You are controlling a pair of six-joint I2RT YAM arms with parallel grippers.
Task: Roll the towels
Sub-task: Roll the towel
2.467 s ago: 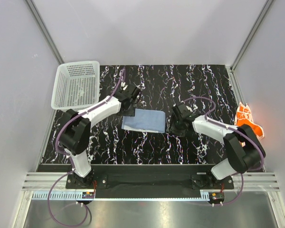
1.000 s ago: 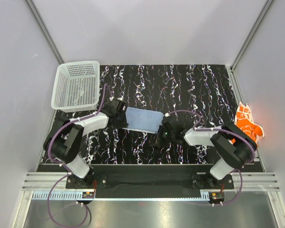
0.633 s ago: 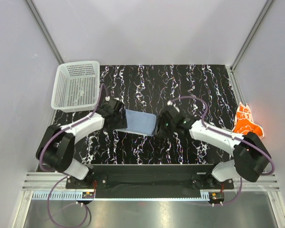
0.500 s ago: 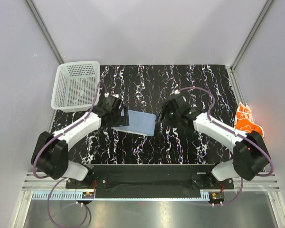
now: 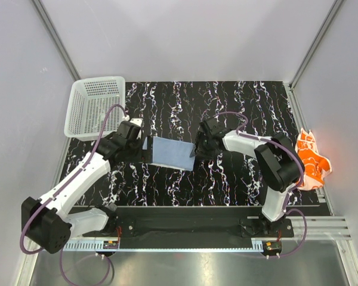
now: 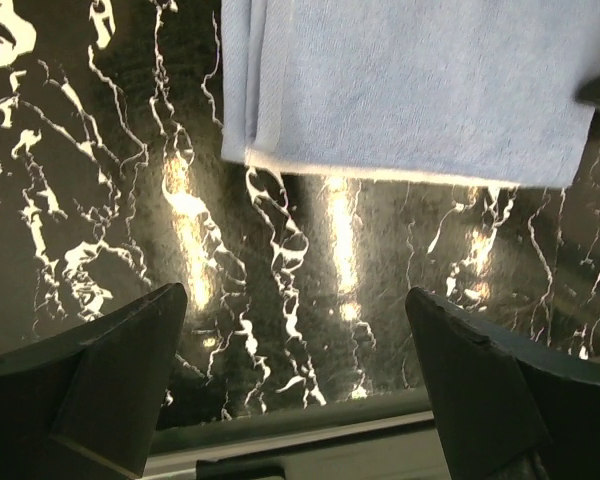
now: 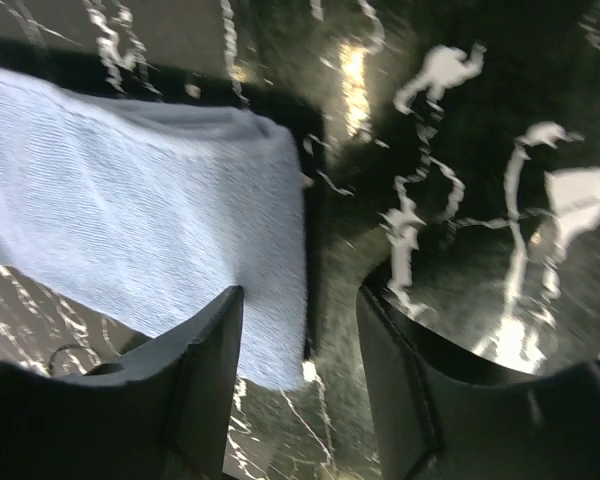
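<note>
The light blue towel [image 5: 170, 153] lies folded flat on the black marbled table [image 5: 238, 107]. My left gripper [image 5: 143, 149] is at its left end, open; in the left wrist view the towel [image 6: 410, 90] lies just beyond the left gripper [image 6: 295, 300], with only bare table between the fingers. My right gripper [image 5: 196, 149] is at the towel's right end, half open. In the right wrist view the towel's edge [image 7: 270, 250] runs between the fingers of the right gripper [image 7: 300, 310]. The orange flowered towel [image 5: 313, 159] lies crumpled at the table's right edge.
A white perforated basket [image 5: 95, 107] stands at the table's back left corner. Grey walls close in both sides and the back. The arms' mounting rail [image 5: 185, 217] runs along the near edge.
The left gripper has gone from part open to fully open and let go of the blue towel. The right gripper moved away from the near edge up to the towel's right end; the left arm drew back.
</note>
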